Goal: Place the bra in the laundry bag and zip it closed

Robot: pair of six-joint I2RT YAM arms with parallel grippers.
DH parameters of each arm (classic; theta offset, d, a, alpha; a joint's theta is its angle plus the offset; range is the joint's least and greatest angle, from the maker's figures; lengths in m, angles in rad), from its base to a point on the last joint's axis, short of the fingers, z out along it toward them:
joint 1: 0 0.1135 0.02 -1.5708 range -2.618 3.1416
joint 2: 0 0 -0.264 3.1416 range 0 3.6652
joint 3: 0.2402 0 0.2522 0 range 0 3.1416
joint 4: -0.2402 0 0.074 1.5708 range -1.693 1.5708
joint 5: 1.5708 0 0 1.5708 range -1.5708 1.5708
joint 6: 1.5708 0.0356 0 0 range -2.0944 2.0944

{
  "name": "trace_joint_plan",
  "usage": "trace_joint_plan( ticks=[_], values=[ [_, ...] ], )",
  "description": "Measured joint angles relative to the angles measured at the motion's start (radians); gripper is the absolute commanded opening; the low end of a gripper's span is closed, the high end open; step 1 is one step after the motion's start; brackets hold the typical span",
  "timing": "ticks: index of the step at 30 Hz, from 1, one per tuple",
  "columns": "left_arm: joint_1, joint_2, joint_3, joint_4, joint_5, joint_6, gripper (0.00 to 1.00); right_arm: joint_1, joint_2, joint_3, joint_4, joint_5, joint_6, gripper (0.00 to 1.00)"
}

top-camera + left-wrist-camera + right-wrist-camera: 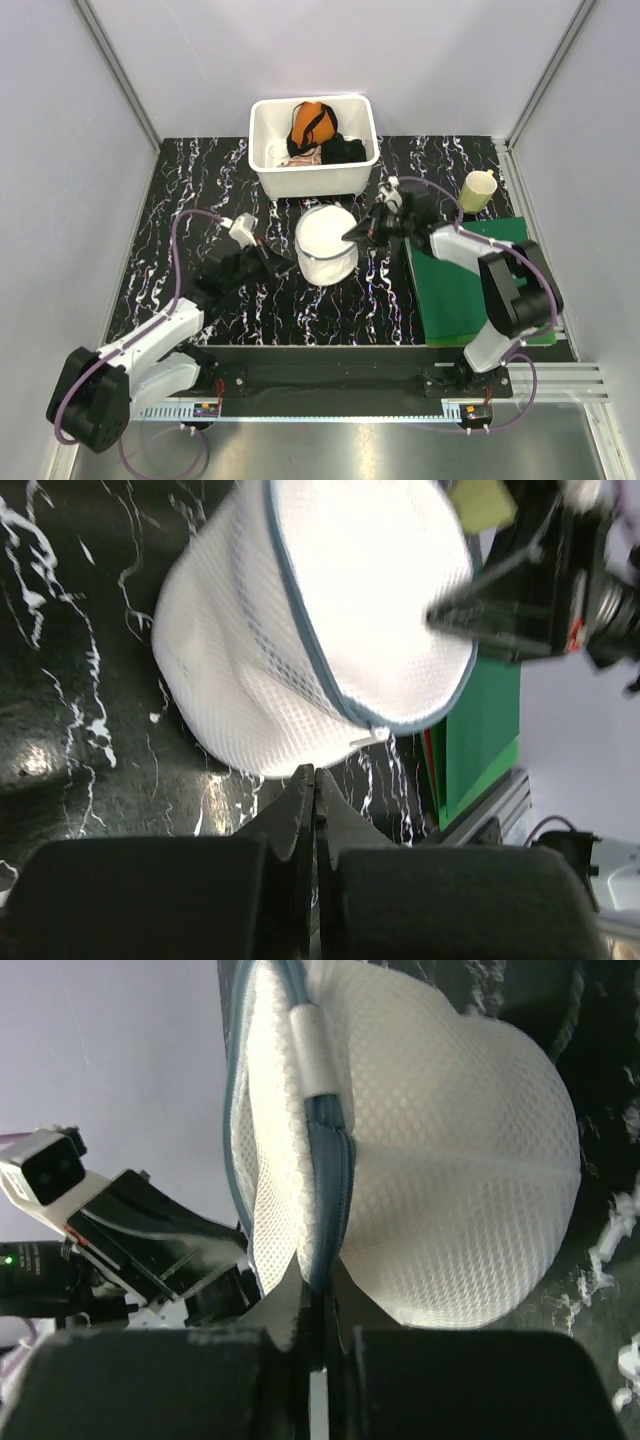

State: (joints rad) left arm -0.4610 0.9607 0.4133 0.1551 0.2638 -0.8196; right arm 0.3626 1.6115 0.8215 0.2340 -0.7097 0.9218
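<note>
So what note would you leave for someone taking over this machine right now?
Left claw: shut on nothing, tips just short of the zip pull.
Right claw: shut on the blue zip trim of the laundry bag, which sits mid-table.
Bra: not in sight; the mesh hides whether it is inside. The tub behind holds an orange garment and a black garment.
To do: confirm the bra is in, finish zipping; I cannot tell how far the zip is closed.

Both are white shells with chunky black joints, left arm (160,335) and right arm (455,243) alike. Purple cable (176,250) loops off each, matte black fingers (285,815), little white camera box (243,228) by the wrist.
</note>
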Motion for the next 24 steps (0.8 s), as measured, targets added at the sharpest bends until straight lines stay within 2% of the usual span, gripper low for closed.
trace_joint_plan(
  ticks=[5,6,9,14,15,16,24],
  values=[
    [-0.089,0.074,0.0,0.029,0.037,-0.012,0.02,0.011,0.181,0.315,-0.212,-0.098,-0.176,0.0],
    [-0.101,0.078,0.0,0.031,0.045,-0.011,0.24,0.011,0.19,0.337,-0.233,-0.101,-0.193,0.0],
    [-0.137,0.047,0.0,0.015,0.035,0.012,0.53,0.011,0.19,0.342,-0.277,-0.115,-0.204,0.0],
    [-0.193,-0.064,-0.001,-0.002,-0.052,0.055,0.66,0.011,0.189,0.276,-0.261,-0.131,-0.142,0.0],
    [-0.195,-0.059,-0.001,0.009,-0.06,0.061,0.8,0.011,0.189,0.25,-0.234,-0.141,-0.11,0.0],
    [-0.195,-0.051,-0.001,0.02,-0.064,0.065,0.88,0.011,0.189,0.232,-0.215,-0.15,-0.089,0.0],
    [-0.195,0.114,0.011,0.049,-0.075,0.09,0.85,0.011,0.185,0.173,-0.095,-0.201,0.038,0.0]
  ],
)
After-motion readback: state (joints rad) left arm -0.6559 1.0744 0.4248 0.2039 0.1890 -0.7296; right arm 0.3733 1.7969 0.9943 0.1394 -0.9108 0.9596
